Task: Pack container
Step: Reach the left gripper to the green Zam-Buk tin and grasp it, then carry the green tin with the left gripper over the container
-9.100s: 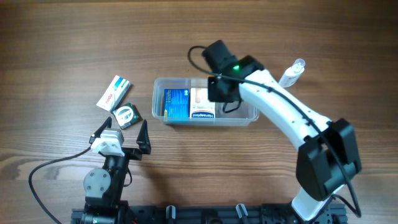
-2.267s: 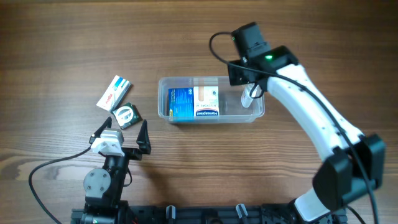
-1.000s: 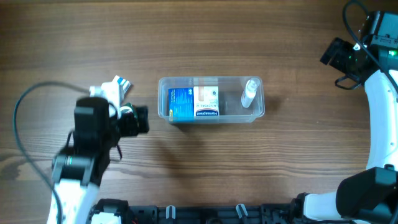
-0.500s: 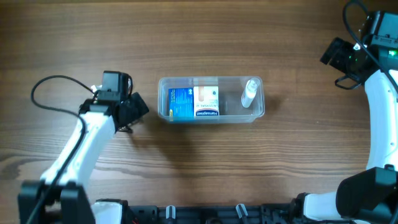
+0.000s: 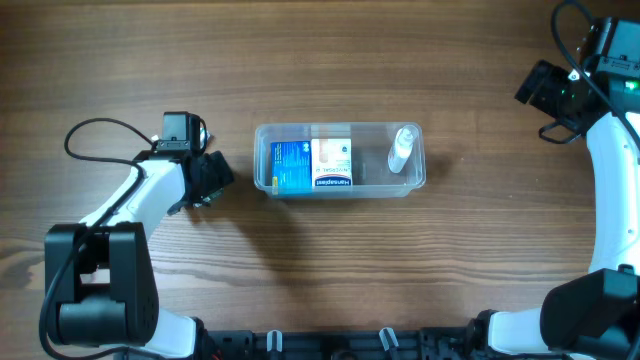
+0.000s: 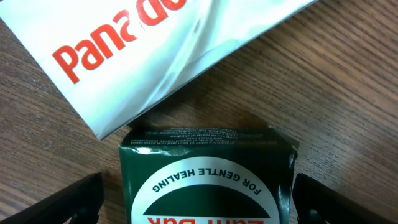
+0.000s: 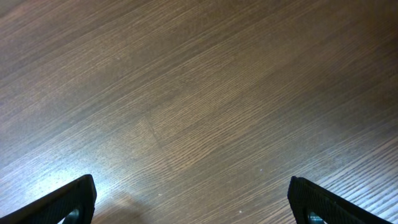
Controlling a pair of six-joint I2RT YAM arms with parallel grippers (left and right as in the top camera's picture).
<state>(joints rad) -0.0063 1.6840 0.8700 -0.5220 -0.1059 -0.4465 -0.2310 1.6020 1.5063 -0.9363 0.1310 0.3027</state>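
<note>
With the left gripper (image 6: 199,202) spread wide on 2 sides of the green box (image 6: 208,168), just left of the container (image 5: 372,170) lying long from left to right in the middle, and the right gripper (image 7: 196,202), wide too, far off to the right.

Wood-grain table (image 5: 320,60) carrying two small boxes and a tub.
A dark green box (image 6: 208,177) lies between the fingers of the left gripper (image 5: 207,180), a white red-lettered box (image 6: 155,56) just beyond it; the clear container (image 5: 340,191) sits near, toward the right arm.
</note>
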